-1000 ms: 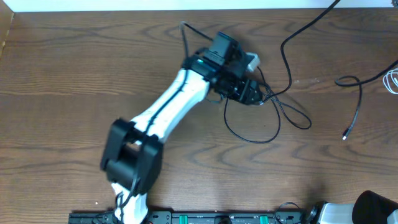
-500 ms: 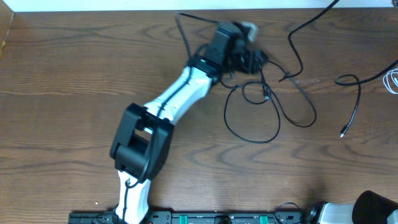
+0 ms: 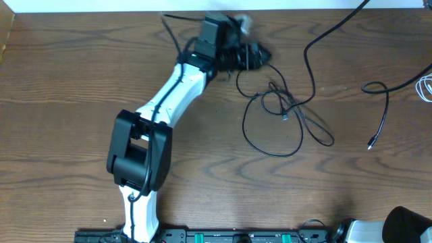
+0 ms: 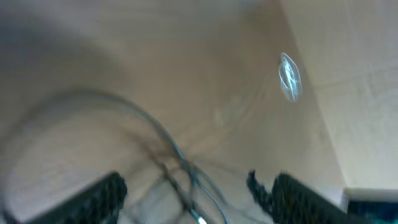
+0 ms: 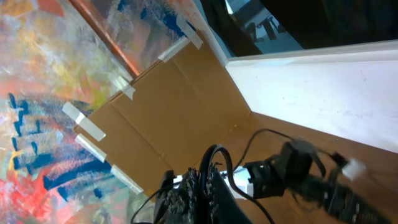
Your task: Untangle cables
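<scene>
On tabletop [image 4: 186, 62], cables [image 4: 177, 158] cross between left jaws.

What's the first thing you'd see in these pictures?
The big white and black left arm, reaching slantwise across the brown table to its far edge. Near its gripper, thin black cables lie in loose loops on the wood. In the right wrist view, a bright splashy painting fills the left side.

A brown wooden table [image 3: 67, 81] carries looped black cables [image 3: 278, 102] and, at its right edge, a white cable [image 3: 426, 86].
</scene>
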